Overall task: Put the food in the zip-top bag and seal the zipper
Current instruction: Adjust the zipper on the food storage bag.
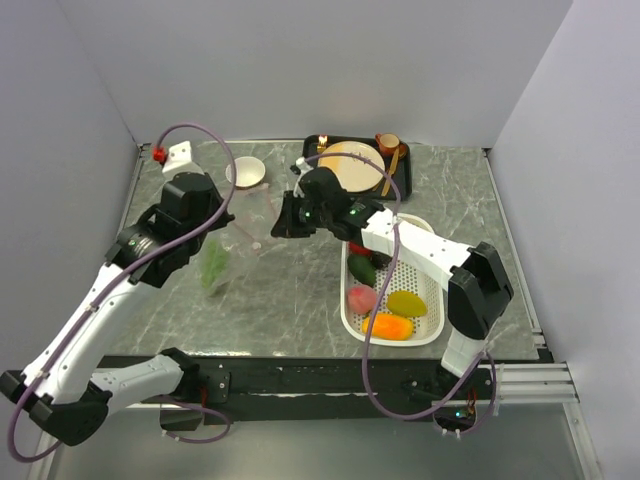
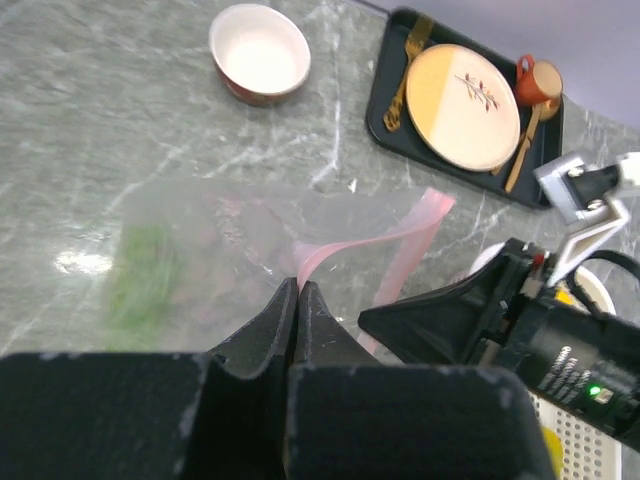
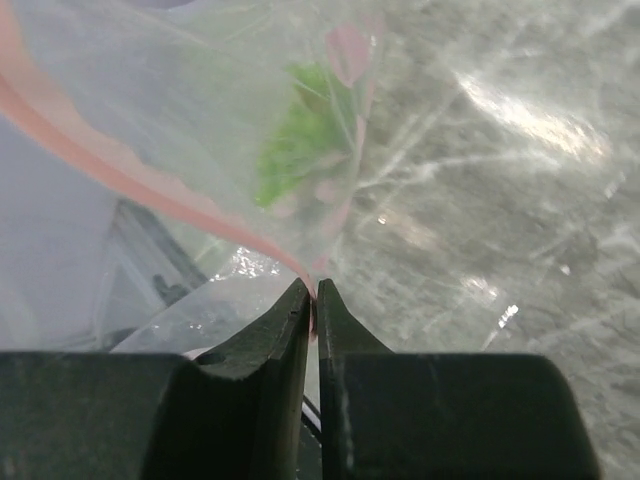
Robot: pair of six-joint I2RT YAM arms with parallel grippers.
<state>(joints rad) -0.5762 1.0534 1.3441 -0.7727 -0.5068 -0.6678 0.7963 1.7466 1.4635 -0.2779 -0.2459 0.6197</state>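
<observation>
Left gripper [image 2: 298,290] is pinched tight on the zipper [image 2: 415,230], fingertips together over the pink strip. Right gripper [image 3: 315,295] is narrow too, jaws a sliver apart with the same pink strip caught between them. The two grippers face each other closely, and the bag [image 2: 200,240] hangs between and below them, mouth up, over the table [image 1: 290,300]; I can't tell whether its bottom touches down. Something leafy sits inside as a green blur low in the plastic. To the right, the basket [image 1: 415,275] holds the strawberry [image 1: 357,249], avocado [image 1: 362,270], peach [image 1: 361,298], a yellow-green piece [image 1: 406,302] and an orange piece [image 1: 388,326]. Further back stand a bowl [image 2: 260,52] and a tray [image 1: 405,185] with plate [image 2: 462,105] and cup [image 2: 540,80].
</observation>
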